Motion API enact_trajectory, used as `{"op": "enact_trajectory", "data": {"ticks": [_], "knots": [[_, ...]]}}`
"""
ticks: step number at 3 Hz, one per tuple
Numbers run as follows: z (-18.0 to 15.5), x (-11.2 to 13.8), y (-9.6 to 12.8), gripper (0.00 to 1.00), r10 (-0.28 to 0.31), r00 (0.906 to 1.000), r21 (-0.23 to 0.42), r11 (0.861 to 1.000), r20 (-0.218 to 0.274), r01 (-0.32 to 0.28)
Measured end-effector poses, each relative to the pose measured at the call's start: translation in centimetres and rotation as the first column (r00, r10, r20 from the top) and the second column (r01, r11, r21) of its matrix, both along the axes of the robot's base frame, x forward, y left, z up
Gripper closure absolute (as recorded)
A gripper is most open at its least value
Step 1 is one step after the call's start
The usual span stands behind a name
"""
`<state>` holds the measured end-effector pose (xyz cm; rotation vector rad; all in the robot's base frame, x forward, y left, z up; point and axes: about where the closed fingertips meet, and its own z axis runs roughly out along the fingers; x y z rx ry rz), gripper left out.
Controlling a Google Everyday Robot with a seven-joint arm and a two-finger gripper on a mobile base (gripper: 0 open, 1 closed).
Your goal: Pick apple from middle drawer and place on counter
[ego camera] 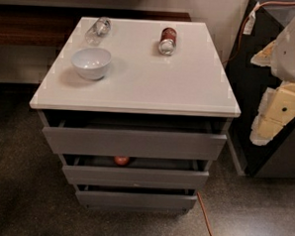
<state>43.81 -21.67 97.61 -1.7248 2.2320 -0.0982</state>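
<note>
The apple [121,160] is small and red. It lies at the back of the middle drawer [134,177], which is pulled out a little, and only its lower part shows below the top drawer's front. The counter [149,80] is the glossy white top of the grey cabinet. My gripper [275,111], cream and yellow, hangs at the right edge of the view. It is beside the cabinet's right side, about level with the counter's front edge and well away from the apple.
On the counter stand a white bowl [91,62] at the left, a clear bottle [97,30] lying at the back left, and a red-brown soda can [167,40] lying at the back. The top drawer [134,142] and lowest drawer [133,199] are slightly open. An orange cable [206,222] runs over the floor at the right. A dark cabinet [248,80] stands behind my arm.
</note>
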Motion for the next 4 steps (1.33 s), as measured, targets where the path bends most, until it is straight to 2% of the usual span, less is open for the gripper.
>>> {"op": "enact_trajectory", "data": {"ticks": [1, 2, 3, 4], "knots": [[0.0, 0.0, 0.0, 0.0, 0.0, 1.0, 0.0, 1.0, 0.0, 0.0], [-1.1, -0.5, 1.2, 0.0, 0.026, 0.9997, 0.051, 0.998, -0.003, -0.026], [-3.8, -1.9, 4.5, 0.0, 0.072, 0.9974, 0.157, 0.985, -0.003, -0.07], [-6.5, -2.9, 6.8, 0.0, 0.093, 0.9956, 0.224, 0.971, -0.013, -0.088]]}}
